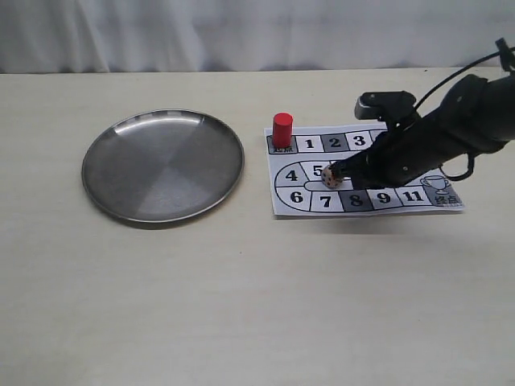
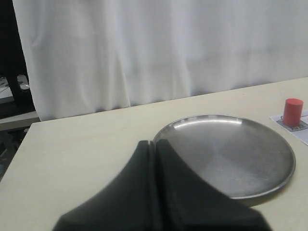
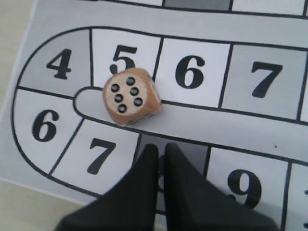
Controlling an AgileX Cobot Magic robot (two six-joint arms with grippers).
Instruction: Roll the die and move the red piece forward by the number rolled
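Note:
The die [image 3: 130, 96], a pinkish-tan cube with six pips up, rests on the paper board [image 3: 269, 125] near the 5 square. In the exterior view the die [image 1: 331, 180] sits just at the tip of my right gripper [image 1: 339, 170]. The right gripper [image 3: 160, 147] hovers over the 8 square, a little short of the die, fingers shut with nothing between them. The red piece [image 1: 282, 130] stands upright on the board's start square; the left wrist view shows the red piece [image 2: 292, 111] far off. My left gripper [image 2: 155, 143] is shut and empty well above the table.
A round steel plate [image 1: 162, 165] lies left of the board [image 1: 406, 198] on the pale table; the same plate [image 2: 231, 154] shows right of centre in the left wrist view. A white curtain hangs behind the table. The right arm's cables arch above the board's right end.

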